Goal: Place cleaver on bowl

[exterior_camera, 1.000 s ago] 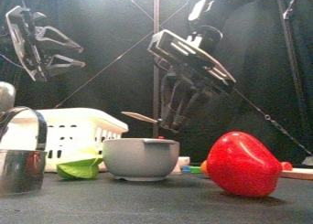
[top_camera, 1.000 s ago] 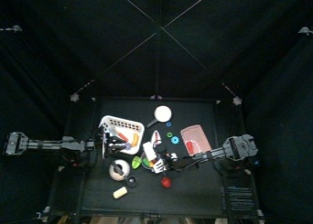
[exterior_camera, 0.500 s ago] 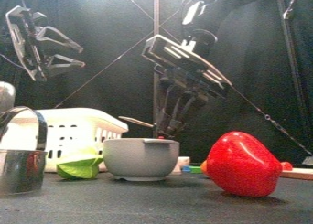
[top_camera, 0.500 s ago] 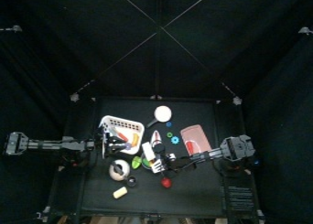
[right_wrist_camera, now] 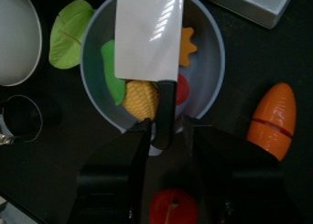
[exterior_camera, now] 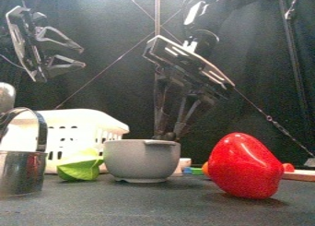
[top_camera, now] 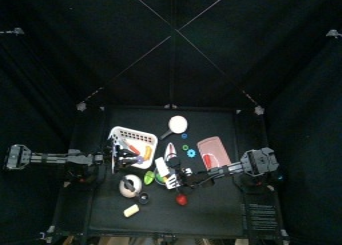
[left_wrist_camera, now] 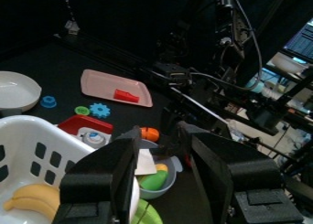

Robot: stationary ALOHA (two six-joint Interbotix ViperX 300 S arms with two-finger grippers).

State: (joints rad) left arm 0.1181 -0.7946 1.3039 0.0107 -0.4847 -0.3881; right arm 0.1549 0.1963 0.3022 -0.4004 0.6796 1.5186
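Now released since a second ago, the cleaver (right_wrist_camera: 152, 58) lies lengthwise across the bowl (right_wrist_camera: 208, 77) on the black curtained bench (top_camera: 221, 214), handle toward the right tool's (right_wrist_camera: 166, 147) spread jaws.

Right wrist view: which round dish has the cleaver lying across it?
The bowl with green, orange and yellow pieces inside: the cleaver spans its rim. The plain white dish beside it carries nothing visible.

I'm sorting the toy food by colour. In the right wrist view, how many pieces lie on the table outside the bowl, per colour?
Green flat leaf-shaped piece: 1
Orange carrot-like piece: 1
Red rounded piece: 1
Total: 3
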